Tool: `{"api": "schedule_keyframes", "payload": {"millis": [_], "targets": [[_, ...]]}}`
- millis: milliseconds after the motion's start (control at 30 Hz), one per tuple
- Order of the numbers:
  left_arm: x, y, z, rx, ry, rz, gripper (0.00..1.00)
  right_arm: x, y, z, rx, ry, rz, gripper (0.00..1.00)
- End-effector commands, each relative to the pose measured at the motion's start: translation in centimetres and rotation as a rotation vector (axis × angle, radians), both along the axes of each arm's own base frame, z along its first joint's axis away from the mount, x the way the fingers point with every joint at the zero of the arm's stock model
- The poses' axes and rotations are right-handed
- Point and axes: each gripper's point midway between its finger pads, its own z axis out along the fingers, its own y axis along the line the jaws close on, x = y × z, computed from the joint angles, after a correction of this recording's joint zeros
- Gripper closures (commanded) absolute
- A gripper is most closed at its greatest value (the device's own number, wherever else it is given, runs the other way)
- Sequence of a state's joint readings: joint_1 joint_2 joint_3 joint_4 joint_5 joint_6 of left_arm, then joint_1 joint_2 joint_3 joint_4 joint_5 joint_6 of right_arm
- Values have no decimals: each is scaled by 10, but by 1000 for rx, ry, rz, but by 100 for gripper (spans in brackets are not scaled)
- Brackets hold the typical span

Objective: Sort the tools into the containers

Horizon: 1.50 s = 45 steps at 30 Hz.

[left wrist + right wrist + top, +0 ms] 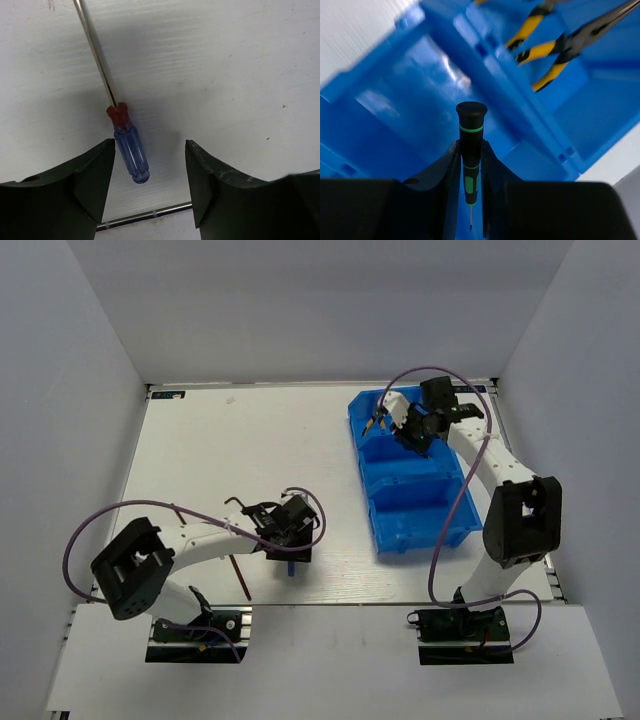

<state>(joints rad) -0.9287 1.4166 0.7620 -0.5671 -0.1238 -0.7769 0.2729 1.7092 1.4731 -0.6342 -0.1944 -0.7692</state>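
Nothing legible from where I stand: no text, brand, number or sign in any view. Small dark tag (pixel 168 395) at the table's far-left corner (too small to tell whether it bears print). Close views of the blue-red screwdriver (pixel 131 155), the black-green screwdriver (pixel 471 135) and the blue bin (pixel 365 75) wall: no readable marking.

Place: you are looking into a robot lab test cell.
Walls: plain white panels (pixel 90 390) box it in on the left, far and right.
Worktop: a bare white worktop (pixel 250 440), lightly scuffed.
Arms: left arm (pixel 200 537) and right arm (pixel 490 465) bolted at the near edge, trailing purple cables (pixel 432 368).
Storage: a blue parts bin (pixel 420 525) at the far right.
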Motion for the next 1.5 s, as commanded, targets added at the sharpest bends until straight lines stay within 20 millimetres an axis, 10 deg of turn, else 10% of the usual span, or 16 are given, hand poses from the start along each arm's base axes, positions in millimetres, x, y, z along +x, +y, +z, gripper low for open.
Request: {"api": "schedule_keyframes", "payload": {"millis": [0,67,133,367,567,733,800,967,1467], "targets": [[11,-18,12,-32,-39,15,31,-1,-2,-14,-52,-72,176,91],[11,-15,8,-7,-29,29,31,-4,-4,-21,-41,-37,198,32],[8,-14,5,11,-23,34,33,-3,-1,-15,-17,-23,203,14],[3,-9,-1,56,-7,60,49,-20,1,14,148,-4,137,9],[2,-4,-19,189,29,62,86,-43,12,59,344,-30,88,9],[22,-33,8,147,-57,2,100,-62,9,81,449,-12,46,9],[45,-60,42,76,-144,-26,100,-69,6,83,473,2,8,13],[105,-121,114,-10,-369,-162,100,-80,-8,75,513,31,-77,99],[236,-231,163,-62,-671,-289,100,-115,-36,48,550,138,-203,94]]}}
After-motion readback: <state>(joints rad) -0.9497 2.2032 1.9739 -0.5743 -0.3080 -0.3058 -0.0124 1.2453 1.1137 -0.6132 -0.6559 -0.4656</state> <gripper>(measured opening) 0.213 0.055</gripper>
